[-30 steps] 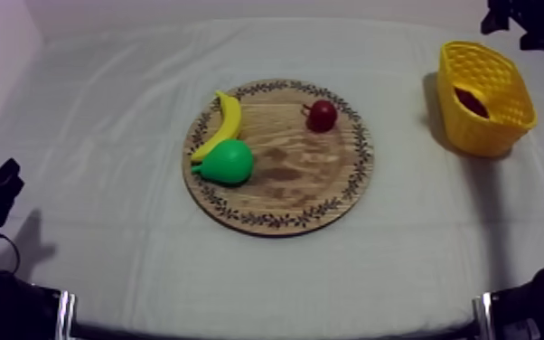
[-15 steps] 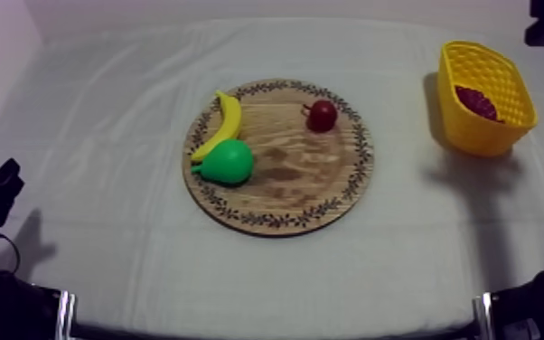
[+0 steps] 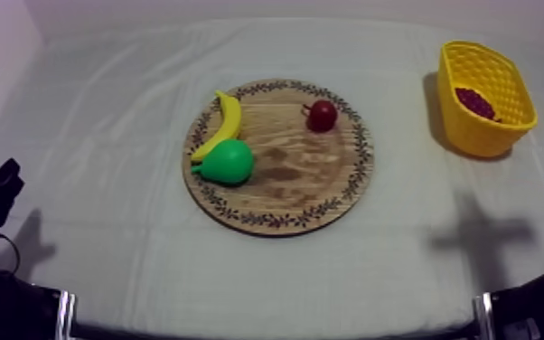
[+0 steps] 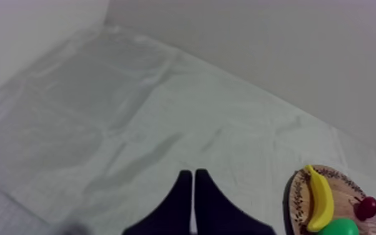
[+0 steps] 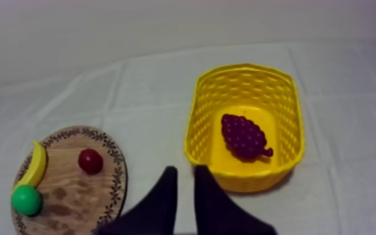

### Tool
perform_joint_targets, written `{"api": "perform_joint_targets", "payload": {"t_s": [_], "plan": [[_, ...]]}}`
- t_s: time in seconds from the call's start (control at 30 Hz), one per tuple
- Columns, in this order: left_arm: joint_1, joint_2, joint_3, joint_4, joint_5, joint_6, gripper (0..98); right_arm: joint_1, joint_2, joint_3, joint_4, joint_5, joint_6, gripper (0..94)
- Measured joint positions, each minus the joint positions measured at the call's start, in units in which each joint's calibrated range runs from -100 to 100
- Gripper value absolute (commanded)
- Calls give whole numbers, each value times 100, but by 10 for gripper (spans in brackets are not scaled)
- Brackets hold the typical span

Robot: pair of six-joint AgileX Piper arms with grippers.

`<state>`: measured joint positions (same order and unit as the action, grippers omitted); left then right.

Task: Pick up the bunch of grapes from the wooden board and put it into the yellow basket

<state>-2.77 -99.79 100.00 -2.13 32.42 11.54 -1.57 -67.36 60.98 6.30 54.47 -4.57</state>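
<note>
Dark purple, knobbly bunch of grapes [image 5: 245,136] is lying in the far-right yellow basket [image 5: 248,179]; right gripper [image 5: 184,170] is hovering slightly parted, empty.

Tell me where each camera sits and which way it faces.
Top view: overhead, slanting down on the round wooden board with patterned rim and the yellow basket; arm parts at lower corners.
Left wrist view: on the left arm, facing across the cloth toward the board; left gripper shut.
Right wrist view: on the right arm, looking down at the basket holding the purple bunch of grapes; right gripper nearly shut.
Shared: all three show the board.
</note>
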Motion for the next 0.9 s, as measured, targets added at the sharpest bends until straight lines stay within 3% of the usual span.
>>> {"api": "perform_joint_targets", "payload": {"t_s": [0.17, 0.53, 0.9], "plan": [[0, 0, 0, 0, 0, 0, 1, -40, -813, 1072, -15, -480, 87, 23], [0, 0, 0, 0, 0, 0, 1, 26, -2306, 3014, -630, -845, 563, 9], [0, 0, 0, 0, 0, 3, 1, 109, -2826, 3756, -680, -1197, 594, 4]]}}
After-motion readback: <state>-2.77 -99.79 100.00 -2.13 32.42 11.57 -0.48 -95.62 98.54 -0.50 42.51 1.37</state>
